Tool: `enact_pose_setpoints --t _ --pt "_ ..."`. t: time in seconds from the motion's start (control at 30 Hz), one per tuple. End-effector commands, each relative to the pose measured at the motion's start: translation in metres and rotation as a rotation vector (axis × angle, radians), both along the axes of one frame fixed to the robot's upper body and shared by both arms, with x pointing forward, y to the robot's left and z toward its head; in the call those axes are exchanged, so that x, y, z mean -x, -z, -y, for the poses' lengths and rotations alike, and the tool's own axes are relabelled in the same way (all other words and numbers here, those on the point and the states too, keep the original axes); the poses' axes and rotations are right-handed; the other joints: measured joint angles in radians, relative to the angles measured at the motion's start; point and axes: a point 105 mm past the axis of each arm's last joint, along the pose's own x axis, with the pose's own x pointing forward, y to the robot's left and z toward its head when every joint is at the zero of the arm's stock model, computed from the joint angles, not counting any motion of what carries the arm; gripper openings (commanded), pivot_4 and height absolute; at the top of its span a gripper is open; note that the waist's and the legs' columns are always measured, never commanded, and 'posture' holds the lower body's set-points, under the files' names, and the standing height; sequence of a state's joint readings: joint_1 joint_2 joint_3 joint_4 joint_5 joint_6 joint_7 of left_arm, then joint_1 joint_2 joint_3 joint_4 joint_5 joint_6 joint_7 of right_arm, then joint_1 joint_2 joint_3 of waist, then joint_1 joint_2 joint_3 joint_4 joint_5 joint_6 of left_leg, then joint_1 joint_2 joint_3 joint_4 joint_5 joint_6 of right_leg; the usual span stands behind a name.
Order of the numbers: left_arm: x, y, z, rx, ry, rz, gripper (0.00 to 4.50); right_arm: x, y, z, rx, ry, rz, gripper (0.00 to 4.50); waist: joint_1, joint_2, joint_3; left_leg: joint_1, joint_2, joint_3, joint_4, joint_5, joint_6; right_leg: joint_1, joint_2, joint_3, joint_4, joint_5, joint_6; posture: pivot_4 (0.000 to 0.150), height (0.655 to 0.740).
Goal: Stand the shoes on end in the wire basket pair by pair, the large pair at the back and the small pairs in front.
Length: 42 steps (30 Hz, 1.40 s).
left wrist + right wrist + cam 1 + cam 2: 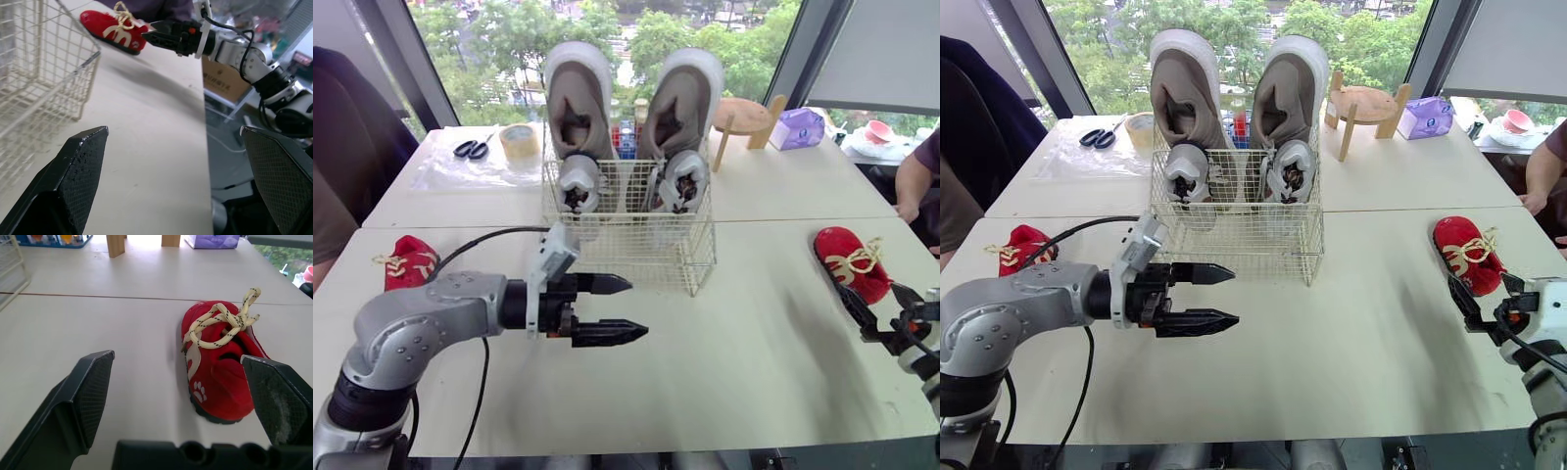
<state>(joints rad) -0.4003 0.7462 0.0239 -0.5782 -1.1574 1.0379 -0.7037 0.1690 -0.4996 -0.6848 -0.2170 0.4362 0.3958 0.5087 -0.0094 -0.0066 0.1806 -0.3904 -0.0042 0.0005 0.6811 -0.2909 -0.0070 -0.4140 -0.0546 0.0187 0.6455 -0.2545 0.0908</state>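
- Surface: pale tables (734, 352) pushed together before a window with trees beyond. A person sits at each side edge.
- Far clutter, apart from the work: scissors (470, 149), tape roll (519, 140), wooden stand (744, 117), purple tissue box (798, 127).
- The wire basket (636, 245) stands centre, towards the far side.
- The large grey-brown shoes (579, 103) stand on end along the basket's back, where their height blocks nothing.
- The small grey shoes (579, 183) stand on end just in front of them. Judged: two pairs are correctly placed.
- Outstanding: the red pair lies split on the table, both outside the basket.
- The right red shoe (220, 362) lies on its sole at the right, laces up.
- The left red shoe (408, 262) lies at the left edge, beside the left arm.
- The right gripper (175, 357) has its fingers spread wide and holds nothing. It is aimed at the right red shoe, just short of it. Judged: lined up for a grasp.
- The left gripper (638, 308) is parted and empty, hovering near the basket's front. Judged: waiting.
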Motion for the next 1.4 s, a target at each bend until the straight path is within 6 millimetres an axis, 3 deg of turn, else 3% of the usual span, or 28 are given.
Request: enact_pose_setpoints --t 0.03,0.43,0.53,0.7,0.77,0.97,1.1,1.23,1.4 --pt "-0.001 -0.009 -0.003 0.000 -0.007 0.049 4.46 -0.008 -0.003 0.010 0.041 0.038 0.040 4.50 -0.001 0.000 0.000 0.000 0.000 0.000 0.000 0.000 0.000 0.000 0.000 0.000 0.000 0.000 0.000 0.150 0.7400" --pt "-0.003 -0.011 -0.010 -0.017 -0.061 0.071 4.46 -0.058 0.021 0.020 0.000 0.027 0.048 4.50 -0.008 0.000 0.000 0.002 0.000 0.000 0.000 0.000 0.000 0.002 0.000 0.000 0.000 0.000 0.000 0.150 0.7400" --pt "-0.003 -0.013 -0.013 -0.027 -0.076 0.085 4.50 -0.068 0.026 0.022 0.005 0.018 0.035 3.56 -0.010 0.000 0.000 0.002 0.000 0.000 0.000 0.000 0.000 0.002 0.000 0.001 0.000 0.000 0.000 0.150 0.7400" --pt "-0.023 -0.028 -0.027 -0.087 -0.276 0.228 4.50 -0.076 0.029 0.017 0.010 -0.012 0.037 1.05 -0.010 -0.001 0.000 0.004 0.001 0.000 0.000 0.000 0.000 0.003 0.000 0.002 0.000 0.000 0.001 0.150 0.7400" --pt "-0.026 -0.043 -0.033 -0.058 -0.299 0.246 4.50 -0.078 0.007 0.018 -0.017 -0.001 0.124 0.22 -0.010 -0.001 0.000 0.004 0.001 0.000 0.000 0.000 0.000 0.004 0.000 0.002 0.000 0.001 0.002 0.150 0.7400" --pt "-0.031 -0.097 -0.059 0.264 -0.247 0.103 4.50 -0.084 -0.114 0.002 -0.132 -0.116 0.490 0.22 -0.010 0.009 0.003 0.003 0.000 0.000 0.000 0.000 0.000 0.002 -0.001 0.001 0.001 0.002 0.003 0.150 0.7400" --pt "-0.029 -0.117 -0.065 0.382 -0.231 0.081 4.50 -0.082 -0.159 -0.017 -0.119 -0.249 0.555 0.22 -0.001 0.008 0.003 0.000 0.000 -0.001 0.000 0.000 0.001 0.000 -0.001 0.000 0.001 0.002 0.004 0.150 0.7400" --pt "-0.035 -0.135 -0.074 0.475 -0.288 0.093 4.50 -0.065 -0.209 -0.042 -0.168 -0.421 0.678 0.22 -0.001 0.005 0.003 -0.001 -0.001 -0.004 0.000 0.000 0.001 0.001 -0.002 0.000 0.000 0.001 0.004 0.150 0.7400" --pt "-0.049 -0.178 -0.089 0.634 -0.316 0.094 4.50 -0.034 -0.271 -0.096 -0.136 -0.730 0.793 0.22 -0.002 0.006 0.004 -0.001 -0.002 -0.003 0.000 0.000 0.001 0.000 -0.003 0.000 0.001 0.001 0.004 0.150 0.7400"
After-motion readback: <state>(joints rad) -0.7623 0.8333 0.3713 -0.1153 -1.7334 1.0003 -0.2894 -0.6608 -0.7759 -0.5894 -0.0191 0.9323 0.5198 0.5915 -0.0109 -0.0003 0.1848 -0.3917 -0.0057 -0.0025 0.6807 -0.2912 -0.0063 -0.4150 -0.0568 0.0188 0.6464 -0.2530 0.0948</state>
